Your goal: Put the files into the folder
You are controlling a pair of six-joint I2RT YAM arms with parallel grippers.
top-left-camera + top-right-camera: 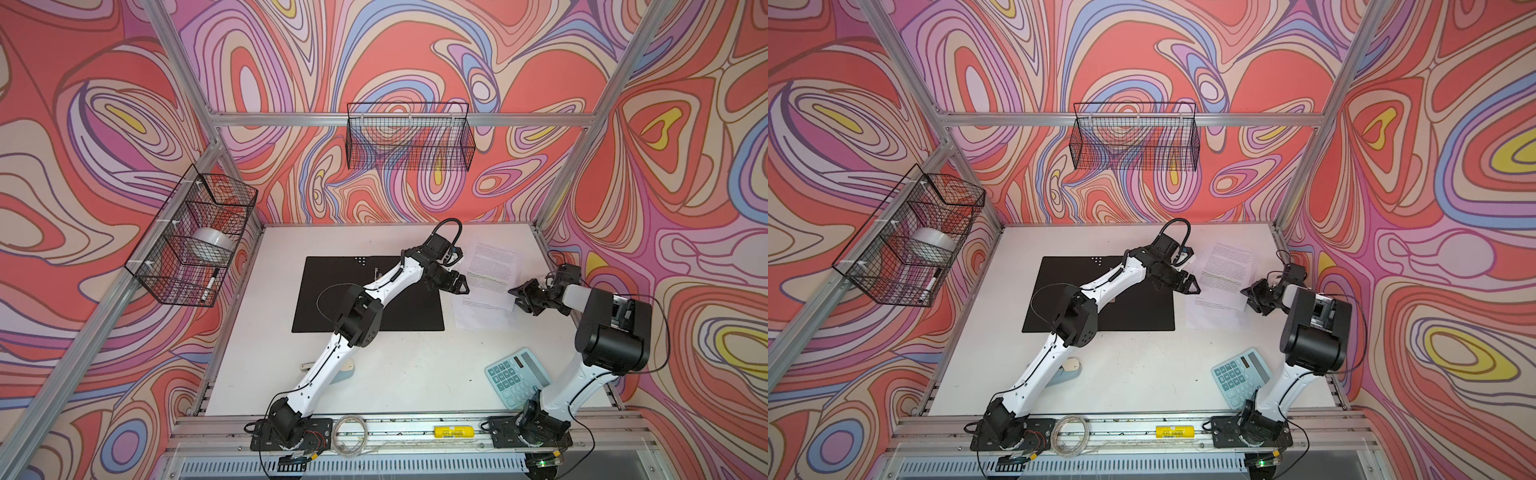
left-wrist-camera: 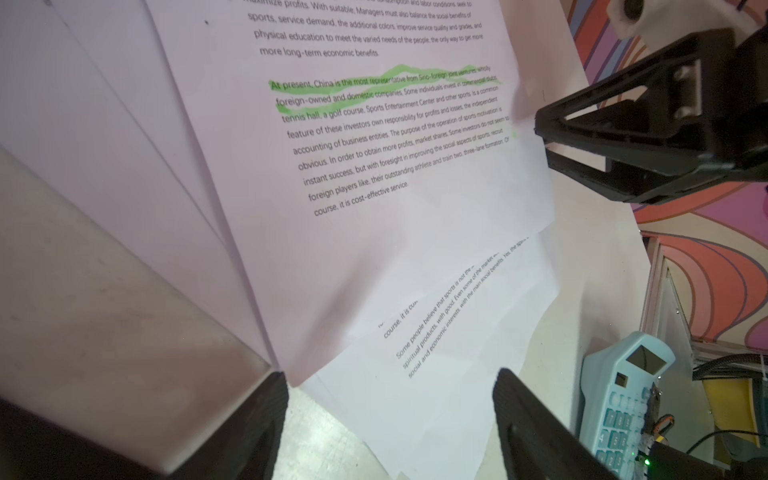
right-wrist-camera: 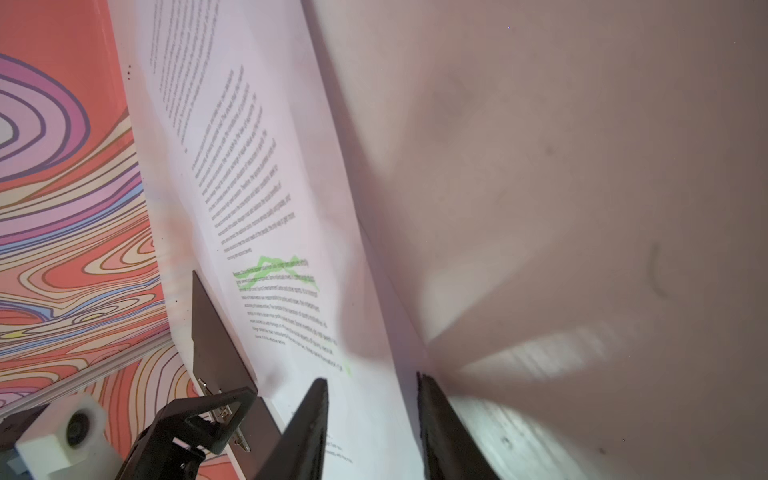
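The folder (image 1: 407, 311) lies open and flat mid-table, black inside up, in both top views (image 1: 1142, 311); its metal clip shows in the right wrist view (image 3: 216, 332). The files (image 1: 488, 282) are loose white printed sheets, fanned just right of it, the top one with green-highlighted lines (image 2: 374, 87). My left gripper (image 1: 460, 286) hangs open over their left edge, fingers (image 2: 266, 415) wide apart above a sheet corner and holding nothing. My right gripper (image 1: 516, 293) is at their right edge. Its fingers (image 3: 307, 424) stand apart with the sheets' edge between them.
A light blue calculator (image 1: 517, 376) lies front right beside the right arm. Wire baskets hang on the left wall (image 1: 191, 237), holding a tape roll and a marker, and on the back wall (image 1: 409, 137). A small grey object (image 1: 347, 370) sits under the left arm.
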